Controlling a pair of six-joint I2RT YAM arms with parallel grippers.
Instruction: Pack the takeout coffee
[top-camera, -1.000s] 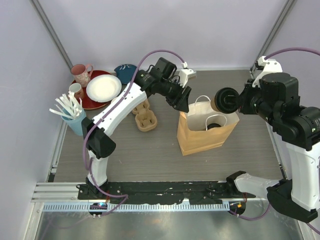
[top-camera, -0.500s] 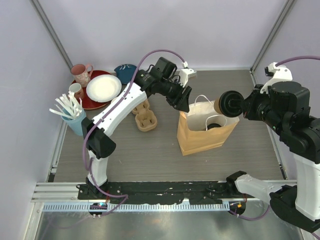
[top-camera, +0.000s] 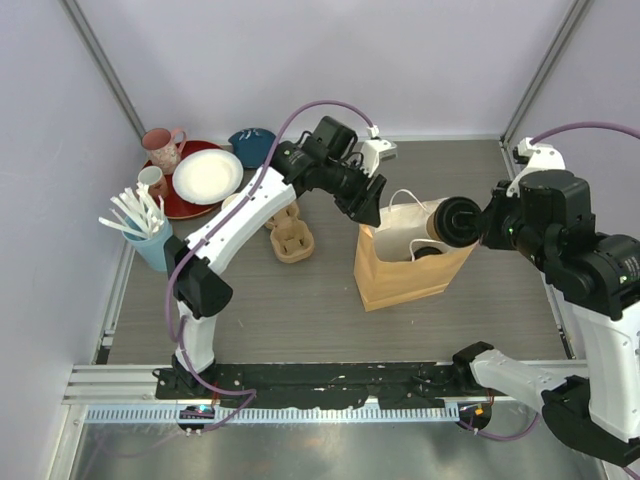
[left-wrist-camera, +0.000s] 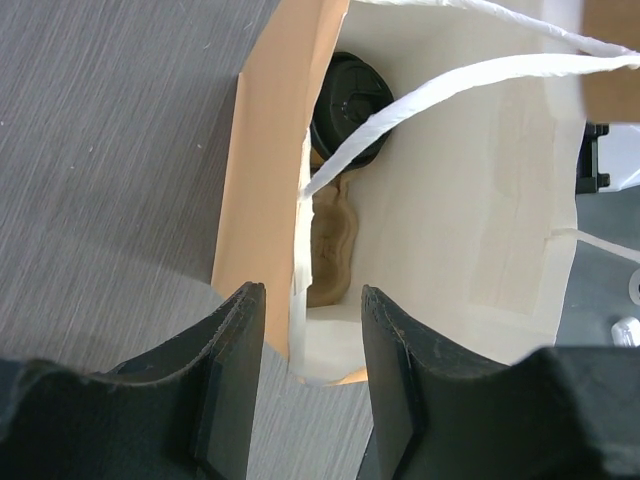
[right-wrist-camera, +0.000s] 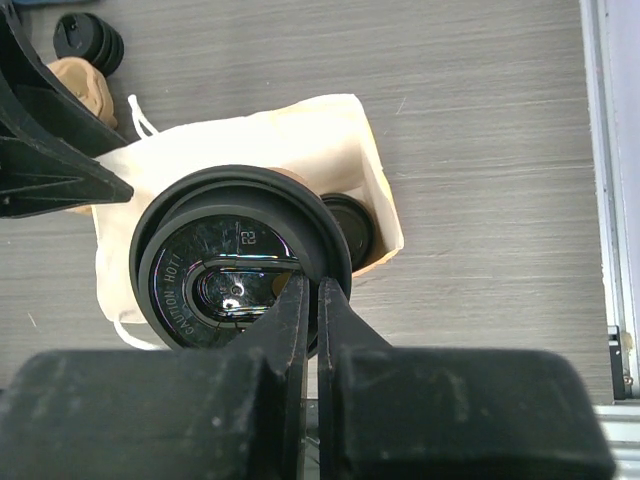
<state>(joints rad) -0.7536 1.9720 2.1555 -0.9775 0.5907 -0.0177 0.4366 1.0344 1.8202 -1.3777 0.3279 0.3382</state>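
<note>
A brown paper bag (top-camera: 400, 280) with white handles stands open in the middle of the table. One takeout coffee (top-camera: 428, 250), black-lidded, sits inside it (left-wrist-camera: 348, 100) beside a moulded carrier (left-wrist-camera: 330, 240). My right gripper (right-wrist-camera: 312, 285) is shut on the lid rim of a second takeout coffee (right-wrist-camera: 240, 262), which hangs tilted over the bag's right side (top-camera: 455, 220). My left gripper (left-wrist-camera: 310, 300) stands open at the bag's far left corner (top-camera: 368, 210). One finger is outside the bag wall and one inside, and neither pad presses on it.
A cardboard cup carrier (top-camera: 291, 240) lies left of the bag. At the back left are a red plate (top-camera: 180, 205) under a white plate (top-camera: 207, 175), a pink mug (top-camera: 162, 148), a blue bowl (top-camera: 250, 145) and a blue holder of white cutlery (top-camera: 145, 225). Black lids (right-wrist-camera: 88, 40) lie beyond the bag.
My right gripper brought the held coffee a little lower over the bag's mouth. The left arm and the bag have stayed put.
</note>
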